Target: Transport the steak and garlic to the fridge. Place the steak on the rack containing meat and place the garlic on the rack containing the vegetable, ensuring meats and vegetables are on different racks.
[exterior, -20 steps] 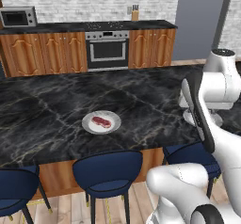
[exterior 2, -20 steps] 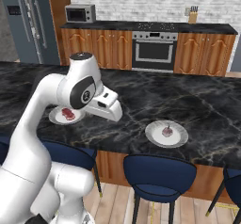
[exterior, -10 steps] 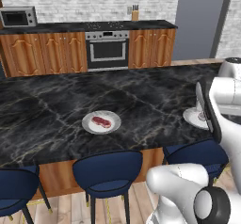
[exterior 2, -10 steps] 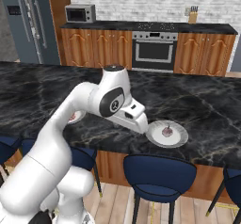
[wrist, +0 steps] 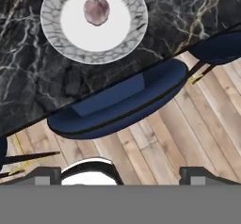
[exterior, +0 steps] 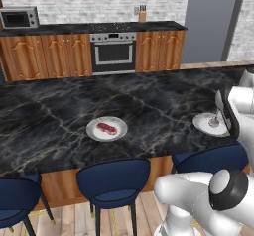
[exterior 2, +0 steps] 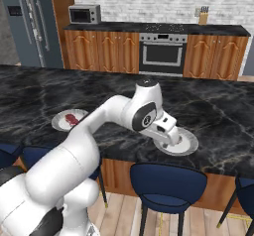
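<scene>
At the upper left of the right base view stands the fridge (exterior 2: 34, 24), slate-grey with long handles, well apart from everything on the table (exterior 2: 218, 111); its doors look shut, so the racks inside cannot be seen, and I cannot tell what, if anything, each shelf holds. Lower left in that same view the steak (exterior 2: 71, 118) lies flat on a pale plate (exterior 2: 58, 125) near the table's front edge, partly cut off by the arm's white link; in the left base view it sits plain at the centre left, red on its plate. Moving right, the claw (exterior 2: 167, 136) hangs just above a second plate (exterior 2: 191, 143) at the centre right of the right base view, and it covers what lies there. From the hand view the reason shows: the garlic (wrist: 96, 9) rests at the upper left of that frame, in the middle of its marbled-rimmed plate, with the dark fingertips (wrist: 42, 175) at the bottom edge set wide and nothing between them. I judge the arm is poised over the garlic for a first pick. A blue stool (wrist: 117, 103) crosses the frame below the table edge. At the right edge of the left base view the garlic is a small, hard-to-read speck beside the arm.
</scene>
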### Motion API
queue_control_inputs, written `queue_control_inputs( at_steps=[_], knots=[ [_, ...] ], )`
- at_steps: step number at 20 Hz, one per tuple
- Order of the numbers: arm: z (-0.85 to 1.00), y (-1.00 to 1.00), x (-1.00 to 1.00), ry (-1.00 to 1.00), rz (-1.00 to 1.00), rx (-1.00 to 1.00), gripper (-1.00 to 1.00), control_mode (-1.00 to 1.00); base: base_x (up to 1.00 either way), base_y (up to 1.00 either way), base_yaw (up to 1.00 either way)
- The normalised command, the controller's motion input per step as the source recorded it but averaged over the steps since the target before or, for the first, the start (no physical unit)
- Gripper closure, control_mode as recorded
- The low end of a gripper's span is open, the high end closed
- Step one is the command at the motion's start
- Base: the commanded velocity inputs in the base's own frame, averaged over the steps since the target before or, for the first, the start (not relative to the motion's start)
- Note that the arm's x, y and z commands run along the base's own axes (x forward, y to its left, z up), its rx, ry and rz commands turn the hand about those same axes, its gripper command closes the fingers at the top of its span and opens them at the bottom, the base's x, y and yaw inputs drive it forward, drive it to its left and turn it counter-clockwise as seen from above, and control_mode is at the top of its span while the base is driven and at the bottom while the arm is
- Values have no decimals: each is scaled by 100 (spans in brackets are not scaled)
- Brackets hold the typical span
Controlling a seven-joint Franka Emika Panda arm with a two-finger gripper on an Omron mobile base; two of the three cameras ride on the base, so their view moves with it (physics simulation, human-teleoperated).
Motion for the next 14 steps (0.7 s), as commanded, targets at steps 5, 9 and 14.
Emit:
queue_control_inputs(
  at_steps=[5, 9, 14],
  knots=[
    [-42, -26, 62, 0, 0, 0, -100, -100, 0, 0, 0],
    [-24, -17, 54, -4, 2, 0, -100, -100, 0, 0, 0],
    [-27, -6, 48, -4, 1, 0, -100, -100, 0, 0, 0]
  ],
)
